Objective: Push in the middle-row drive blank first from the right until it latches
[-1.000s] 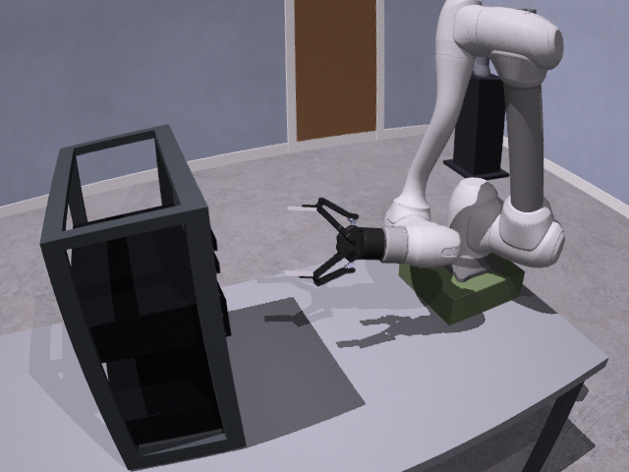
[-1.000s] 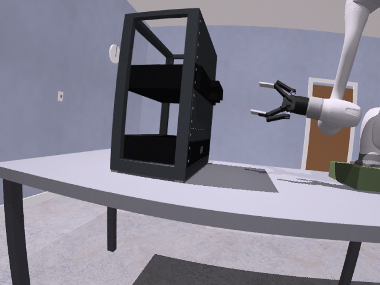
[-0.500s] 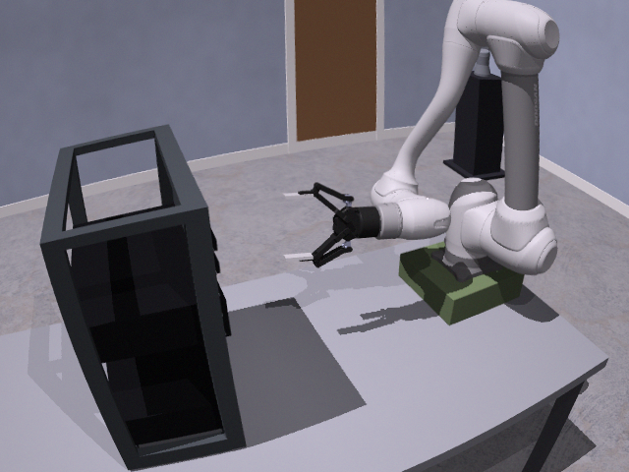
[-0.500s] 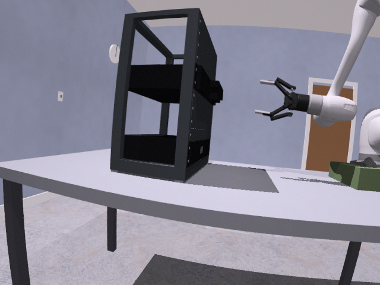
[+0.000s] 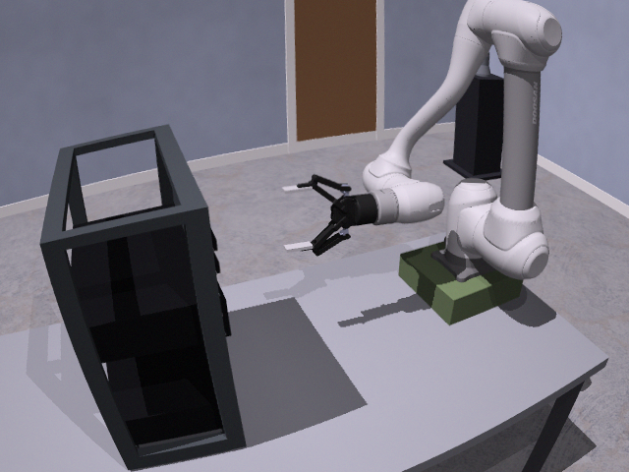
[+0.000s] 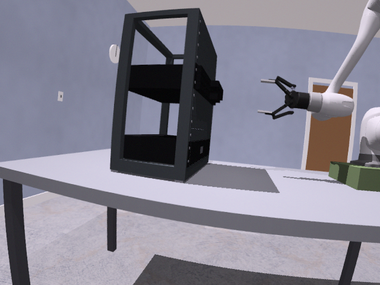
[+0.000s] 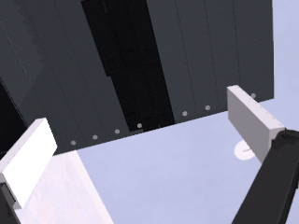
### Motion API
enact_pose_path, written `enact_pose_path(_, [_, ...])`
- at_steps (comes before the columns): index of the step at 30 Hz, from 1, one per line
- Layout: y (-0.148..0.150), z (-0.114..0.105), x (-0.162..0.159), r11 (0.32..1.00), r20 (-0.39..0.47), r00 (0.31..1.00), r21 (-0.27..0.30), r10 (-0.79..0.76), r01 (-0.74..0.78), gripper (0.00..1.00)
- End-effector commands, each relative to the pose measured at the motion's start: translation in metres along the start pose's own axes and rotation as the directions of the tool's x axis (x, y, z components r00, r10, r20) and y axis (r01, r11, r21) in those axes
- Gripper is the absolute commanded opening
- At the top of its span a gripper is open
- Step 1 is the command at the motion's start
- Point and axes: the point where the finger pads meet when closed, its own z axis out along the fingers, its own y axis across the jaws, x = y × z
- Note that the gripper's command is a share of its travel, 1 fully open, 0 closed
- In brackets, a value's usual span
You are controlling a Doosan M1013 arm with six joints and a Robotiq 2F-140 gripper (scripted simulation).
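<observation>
- On the grey table (image 5: 416, 385) stands the dark rack (image 5: 196, 264), an open frame taller than it is wide, upright, with its front face turned toward the arm.
- Partway up that front face, black drive blanks (image 6: 214, 88) stick out past the front posts in the exterior view; they show as a blocky dark mass, and single rows or blanks cannot be told apart there.
- From the wrist camera the front appears as a grey panel with a darker strip of blanks (image 7: 135, 70) and a line of small pale dots along 1 edge.
- Facing the rack, the gripper (image 5: 297, 218) hangs in the air well apart from it, its 2 pale fingertips spread as wide as they go, with nothing between them.
- The white arm rises from a green base block (image 5: 457, 305) on the table's far side.
</observation>
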Motion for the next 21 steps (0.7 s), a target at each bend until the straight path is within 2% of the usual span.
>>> enact_pose_path(1, [0.002,-0.001,-0.004,1.0,-0.014,1.0,0.01,-0.019,0.019,1.0])
enact_pose_path(21, [0.005,-0.006,-0.015,0.996,-0.042,0.996,0.035,-0.081,0.082,1.0])
